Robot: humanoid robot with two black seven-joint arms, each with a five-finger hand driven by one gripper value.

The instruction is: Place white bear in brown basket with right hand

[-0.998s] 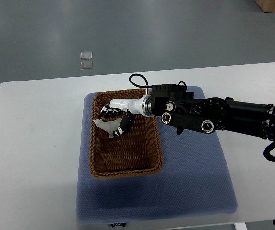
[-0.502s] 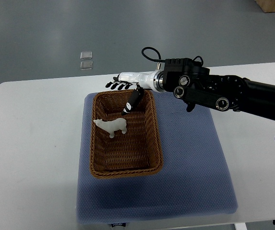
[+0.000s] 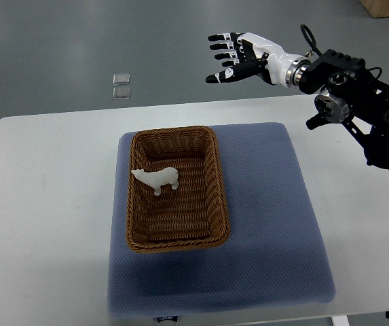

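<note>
The white bear point(image 3: 157, 178) lies inside the brown woven basket point(image 3: 216, 197), in its upper left part. The basket stands on a blue mat point(image 3: 269, 224). My right hand point(image 3: 231, 56) is raised high above the table's far edge, well up and right of the basket. Its fingers are spread and it holds nothing. Its black arm point(image 3: 357, 95) comes in from the right edge.
The white table point(image 3: 45, 224) carries the mat. Two small clear squares point(image 3: 121, 85) lie on the grey floor beyond the table's far edge. A brown box corner point(image 3: 387, 7) shows at the top right.
My right hand let go of the bear in the basket, then lifted up and away to the upper right. The bear stayed in the basket.
</note>
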